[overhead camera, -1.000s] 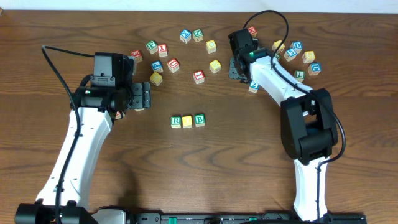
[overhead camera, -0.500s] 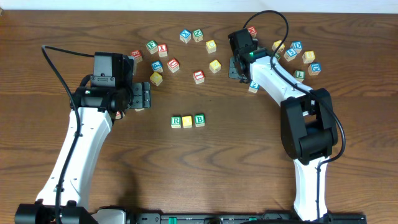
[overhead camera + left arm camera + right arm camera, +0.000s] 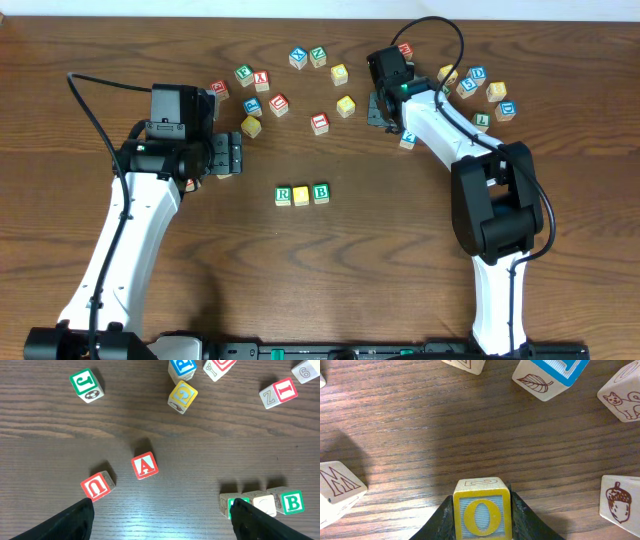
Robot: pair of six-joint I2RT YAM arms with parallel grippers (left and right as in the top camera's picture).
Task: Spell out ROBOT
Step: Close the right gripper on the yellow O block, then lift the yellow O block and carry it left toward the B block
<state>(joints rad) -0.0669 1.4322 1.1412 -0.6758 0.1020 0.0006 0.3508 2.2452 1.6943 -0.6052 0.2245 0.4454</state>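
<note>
Right gripper [image 3: 482,521] is clamped narrow on the O cube [image 3: 481,509]: yellow frame, yellow letter on a blue-grey face, a dark finger tight against each side. Can't tell if the cube is off the wood. Overhead puts that gripper [image 3: 384,106] toward the far edge of the desk [image 3: 400,250], right of centre, among the loose cubes; the O cube itself is hidden under the claw there. Around it in the right wrist view, all apart from it: acorn cube [image 3: 620,497] to the right, a blue-framed cube [image 3: 551,375] with a leaf on its side, and a cat-picture cube [image 3: 622,395]. Left gripper [image 3: 232,155] is left of centre with its jaws wide and nothing between them; in its own camera, the fingers [image 3: 75,520] show only at the bottom corners. Partial word sits mid-desk in a straight, touching row: R cube [image 3: 283,195], yellow-topped cube [image 3: 301,196], B cube [image 3: 320,193]. Nothing sits to the right of B. In the left wrist view the row is at lower right, R half behind the finger. Red A cube [image 3: 145,465] and red U cube [image 3: 96,486] lie near the left claw, not touching it. Can't make out a T cube in the far-edge scatter.
</note>
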